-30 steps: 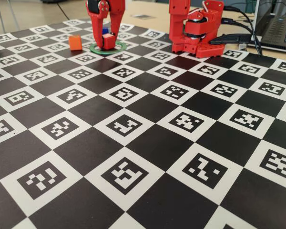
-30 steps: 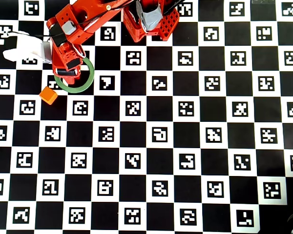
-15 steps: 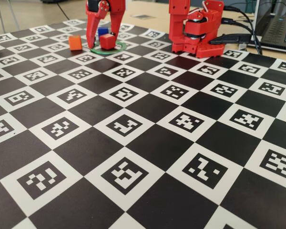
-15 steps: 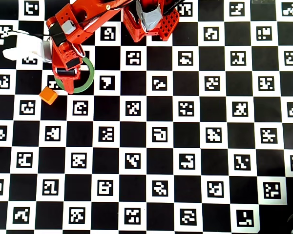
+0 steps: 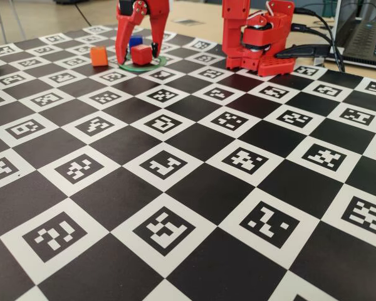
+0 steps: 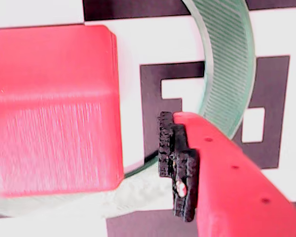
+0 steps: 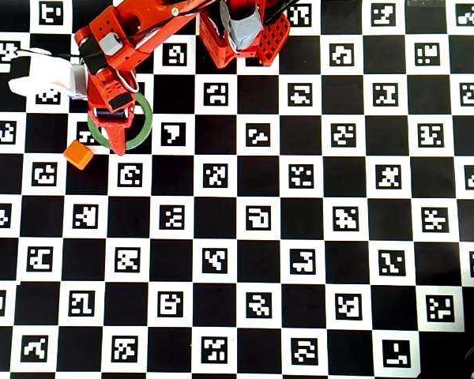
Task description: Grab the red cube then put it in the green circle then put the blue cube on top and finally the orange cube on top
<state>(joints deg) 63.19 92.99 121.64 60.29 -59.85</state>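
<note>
The fingers hang spread wide and hold nothing; in the fixed view the two tips stand either side of the red cube with a gap on each side; in the wrist view one padded finger sits clear of the red cube, white board showing between them. One red cube rests inside the one green ring, its base on the board; the wrist view shows the ring curving past the finger; the overhead view shows the ring partly under the arm, the red cube hidden there. One blue cube stands just behind the ring in the fixed view, seen between the fingers; it cannot be made out from overhead. One orange cube sits on the board to the left of the ring in the fixed view, apart from it; from overhead it lies below-left of the ring, near but not touching. The checkered table carries all three cubes, each alone, none stacked.
</note>
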